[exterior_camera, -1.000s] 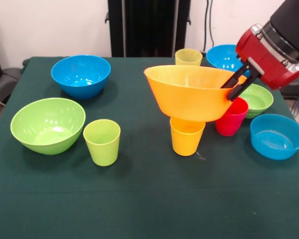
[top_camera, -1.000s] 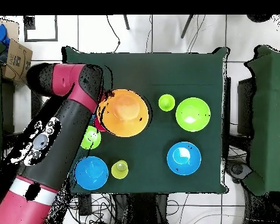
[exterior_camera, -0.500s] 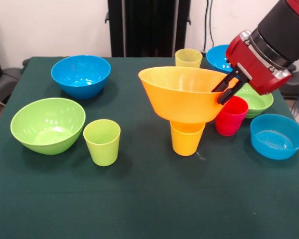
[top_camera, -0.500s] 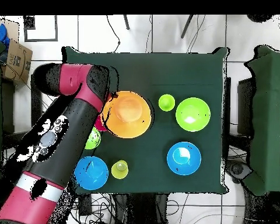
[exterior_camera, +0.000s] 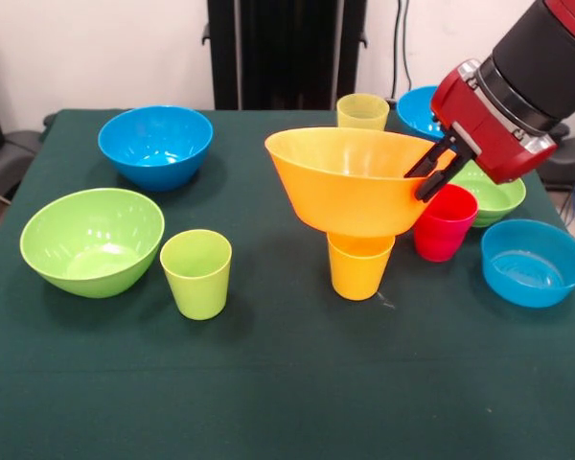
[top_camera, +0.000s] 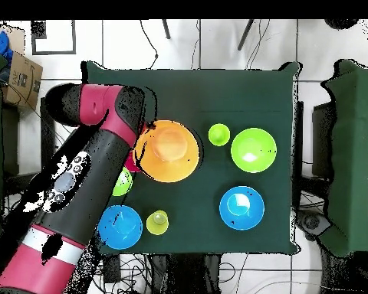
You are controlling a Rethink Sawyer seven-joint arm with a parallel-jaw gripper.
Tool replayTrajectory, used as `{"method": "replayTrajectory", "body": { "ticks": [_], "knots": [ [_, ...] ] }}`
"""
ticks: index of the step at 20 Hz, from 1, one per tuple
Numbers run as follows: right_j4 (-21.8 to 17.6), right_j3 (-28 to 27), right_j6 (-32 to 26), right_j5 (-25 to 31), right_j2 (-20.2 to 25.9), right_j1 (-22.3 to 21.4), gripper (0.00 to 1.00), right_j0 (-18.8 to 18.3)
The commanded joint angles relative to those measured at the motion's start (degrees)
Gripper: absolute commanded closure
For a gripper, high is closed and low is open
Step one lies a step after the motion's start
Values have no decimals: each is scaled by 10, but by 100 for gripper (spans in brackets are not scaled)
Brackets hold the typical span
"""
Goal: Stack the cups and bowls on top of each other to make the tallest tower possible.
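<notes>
One level stacked: orange bowl (exterior_camera: 350,182) now sits level on bright yellow cup (exterior_camera: 359,265), mid-table; a second ago it was slightly off to the side. Your gripper (exterior_camera: 433,171) still pinches bowl's rim beside red cup (exterior_camera: 445,223). Let go gently; balance looks delicate.

No readable text or labels.
</notes>
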Motion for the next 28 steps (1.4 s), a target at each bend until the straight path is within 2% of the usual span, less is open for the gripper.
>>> {"method": "replayTrajectory", "body": {
  "ticks": [1,28],
  "knots": [
    [-32,18,41,-13,77,25,100,-14],
    [-23,-23,22,14,96,51,100,-20]
  ]
}}
